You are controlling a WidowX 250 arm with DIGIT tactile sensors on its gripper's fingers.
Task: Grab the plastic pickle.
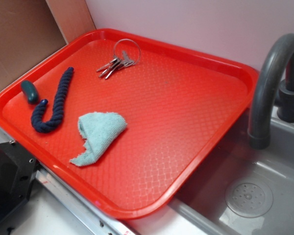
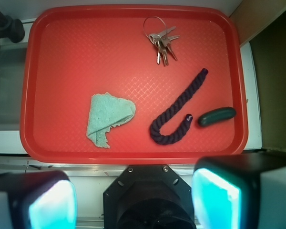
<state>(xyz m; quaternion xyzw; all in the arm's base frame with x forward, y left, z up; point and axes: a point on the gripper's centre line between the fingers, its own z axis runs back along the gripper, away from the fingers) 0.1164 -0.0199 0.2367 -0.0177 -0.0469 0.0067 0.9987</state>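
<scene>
The plastic pickle (image 2: 217,116) was seen on the red tray (image 2: 62,57), just beside the rope (image 2: 176,112). The gripper (image 2: 133,200) was held wide apart above, holding nothing.

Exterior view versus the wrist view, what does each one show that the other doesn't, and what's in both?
Only the exterior view shows the sink basin with its round drain and the full arch of the grey faucet.

Only the wrist view shows the claw, its two fingers wide apart in the foreground, above the tray's near edge.

Both show the red tray holding the plastic pickle near one tray edge, next to the hooked navy rope, plus the crumpled teal cloth and the keys on their ring.
</scene>
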